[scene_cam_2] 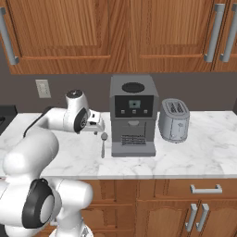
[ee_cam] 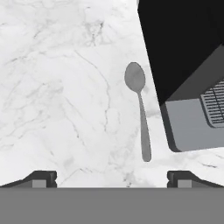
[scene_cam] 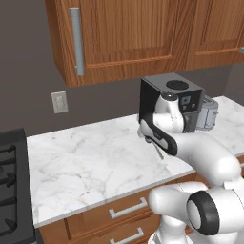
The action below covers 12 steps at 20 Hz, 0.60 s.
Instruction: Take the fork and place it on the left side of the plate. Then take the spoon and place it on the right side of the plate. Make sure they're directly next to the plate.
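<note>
One spoon (ee_cam: 139,109): flat on the marble counter (ee_cam: 57,87), just beside the coffee machine (ee_cam: 188,65)
Fingers (ee_cam: 43,178): spread wide above the spoon, holding nothing

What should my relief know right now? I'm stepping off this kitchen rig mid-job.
End effector: open, empty, hovering above the spoon.
Spoon: flat on the marble counter, just left of the coffee machine, bowl towards the wall.
Fork and plate: not in sight from here, so whether the fork step is done cannot be judged.
Left: grasp the spoon and set it directly beside the plate's right side.
</note>
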Motion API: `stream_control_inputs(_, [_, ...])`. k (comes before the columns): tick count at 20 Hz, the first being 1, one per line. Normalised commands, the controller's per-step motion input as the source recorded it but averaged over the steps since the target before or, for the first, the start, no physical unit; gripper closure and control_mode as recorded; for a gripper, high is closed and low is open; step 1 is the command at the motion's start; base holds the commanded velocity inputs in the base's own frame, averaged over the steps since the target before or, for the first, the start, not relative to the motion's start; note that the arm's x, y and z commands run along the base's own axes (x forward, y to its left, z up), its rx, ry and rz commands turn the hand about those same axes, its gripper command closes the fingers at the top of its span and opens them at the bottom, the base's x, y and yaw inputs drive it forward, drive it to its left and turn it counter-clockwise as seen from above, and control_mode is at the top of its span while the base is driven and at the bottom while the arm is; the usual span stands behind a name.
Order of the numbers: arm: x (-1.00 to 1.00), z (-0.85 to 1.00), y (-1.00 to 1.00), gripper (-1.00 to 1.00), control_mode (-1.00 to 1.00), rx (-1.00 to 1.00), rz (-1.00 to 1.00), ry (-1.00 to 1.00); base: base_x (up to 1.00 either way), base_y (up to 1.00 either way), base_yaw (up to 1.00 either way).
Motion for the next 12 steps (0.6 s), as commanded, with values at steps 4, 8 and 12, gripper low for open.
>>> stream_control_inputs(4, [0.06,-0.01,0.00,-1.00,-1.00,0.00,-0.09,-0.05,0.00,0.00,0.00])
stream_control_inputs(8, [0.00,-0.07,0.00,-1.00,-1.00,0.01,-0.10,-0.05,0.00,0.00,0.00])
stream_control_inputs(12, [0.00,-0.16,0.00,-1.00,-1.00,0.02,-0.10,-0.06,0.00,0.00,0.00])
